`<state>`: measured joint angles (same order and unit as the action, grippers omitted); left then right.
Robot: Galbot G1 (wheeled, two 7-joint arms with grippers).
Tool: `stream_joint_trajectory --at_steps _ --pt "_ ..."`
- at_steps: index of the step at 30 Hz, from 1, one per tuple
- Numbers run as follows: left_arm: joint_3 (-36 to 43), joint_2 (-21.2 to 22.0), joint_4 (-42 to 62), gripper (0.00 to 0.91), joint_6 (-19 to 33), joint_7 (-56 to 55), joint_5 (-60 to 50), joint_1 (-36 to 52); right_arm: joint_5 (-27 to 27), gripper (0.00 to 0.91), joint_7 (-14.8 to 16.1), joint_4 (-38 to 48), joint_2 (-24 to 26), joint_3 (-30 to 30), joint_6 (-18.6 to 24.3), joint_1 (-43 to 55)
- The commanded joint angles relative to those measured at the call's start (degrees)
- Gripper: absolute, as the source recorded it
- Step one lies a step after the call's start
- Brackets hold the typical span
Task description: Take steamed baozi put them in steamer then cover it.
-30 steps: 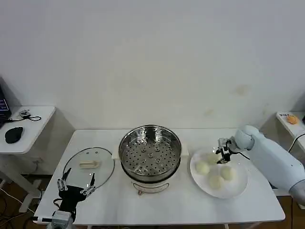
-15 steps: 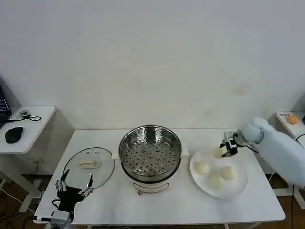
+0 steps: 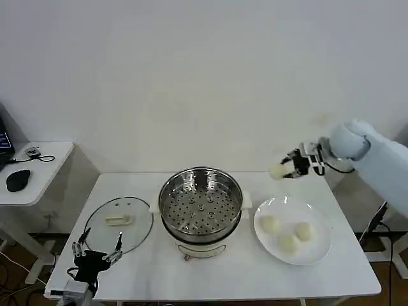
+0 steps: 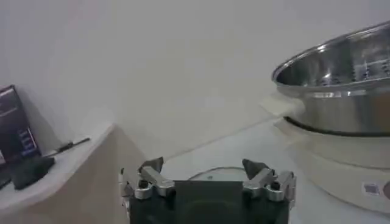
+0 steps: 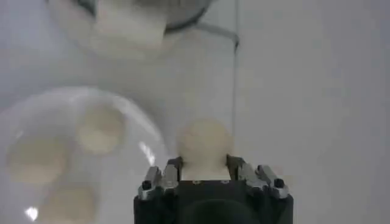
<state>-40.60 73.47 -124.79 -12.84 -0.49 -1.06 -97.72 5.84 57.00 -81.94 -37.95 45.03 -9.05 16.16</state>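
My right gripper (image 3: 288,170) is shut on one pale baozi (image 3: 277,171), held in the air above the table, right of the steamer (image 3: 201,205) and behind the white plate (image 3: 317,254). In the right wrist view that baozi (image 5: 204,143) sits between the fingers (image 5: 172,168) of the right gripper (image 5: 203,165). Three more baozi (image 3: 270,224) lie on the plate. The steamer is shiny steel with a bare perforated tray. The glass cover (image 3: 119,224) with a cream handle lies flat on the table left of the steamer. My left gripper (image 3: 97,250) is open, in the air at the table's front left, just in front of the cover.
A side table (image 3: 38,167) at the far left holds a mouse and small items. Another small table (image 3: 389,162) with an orange thing stands at the far right. The wall is close behind the white table (image 3: 210,274).
My right gripper has risen off the plate with one baozi and swung back and left toward the steamer. Three baozi stay on the plate. The left arm has hardly moved.
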Motion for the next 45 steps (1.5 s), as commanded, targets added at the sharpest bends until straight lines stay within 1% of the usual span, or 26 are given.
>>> stream_joint_trajectory --at_steps 1,5,8,10,11,12,14,16,20,23,25,30,32,39,45 --pt "-0.24 0.04 0.38 0.907 -0.3 0.06 12.71 0.44 10.07 0.524 -2.53 -5.22 -6.24 11.06 3.25 10.56" --pt "-0.55 0.03 0.95 0.907 -0.1 0.05 12.42 0.61 9.77 0.534 -1.34 -2.45 -11.25 14.14 6.82 12.18" --pt "-0.75 0.19 1.05 0.907 -0.11 0.03 12.48 0.93 6.44 0.534 -0.34 1.17 -14.83 15.27 10.43 12.51" --pt "-0.91 0.16 1.17 0.907 -0.17 0.0 12.5 1.11 4.42 0.534 -0.42 3.46 -17.91 16.2 12.89 12.52" --pt "-1.07 0.15 1.24 0.907 -0.17 0.0 12.51 1.18 4.02 0.544 -0.43 3.98 -18.38 16.39 13.31 12.5" --pt "-1.22 0.17 1.34 0.907 -0.22 -0.06 12.55 1.31 3.19 0.534 -0.42 4.66 -19.93 16.68 14.13 12.24" --pt "-1.53 0.19 1.59 0.907 -0.3 -0.16 12.7 1.54 1.34 0.534 -0.38 6.07 -22.06 17.28 16.45 11.41" --pt "-1.91 0.2 1.85 0.907 -0.3 -0.24 12.75 1.67 -1.7 0.534 -0.36 7.46 -24.39 18.34 18.45 10.63" --pt "-2.48 0.28 2.12 0.907 -0.27 -0.53 13.03 1.85 -3.87 0.544 -1.18 9.25 -26.97 19.28 21.29 9.03" --pt "-2.68 0.29 2.56 0.907 -0.27 -0.54 13.19 1.94 -7.73 0.544 -1.7 11.19 -29.06 19.64 23.6 8.12" --pt "-2.67 0.36 2.66 0.907 -0.27 -0.56 13.2 2.0 -10.05 0.544 -2.13 12.96 -30.71 19.67 25.85 7.67" --pt "-2.48 0.77 2.76 0.907 -0.32 -0.65 13.41 2.33 -14.25 0.544 -2.69 17.13 -33.26 19.6 29.56 6.54" --pt "-2.32 0.82 2.81 0.907 -0.28 -0.63 13.38 2.4 -14.59 0.544 -2.93 18.56 -33.79 19.74 30.37 5.98" --pt "-2.27 0.99 2.72 0.907 -0.31 -0.71 13.42 2.46 -18.96 0.544 -3.51 21.55 -34.86 19.6 33.63 5.42" --pt "-2.2 1.26 1.33 0.907 -0.28 -0.85 13.17 1.96 -19.9 0.544 -3.91 23.83 -35.89 19.28 35.44 4.76"
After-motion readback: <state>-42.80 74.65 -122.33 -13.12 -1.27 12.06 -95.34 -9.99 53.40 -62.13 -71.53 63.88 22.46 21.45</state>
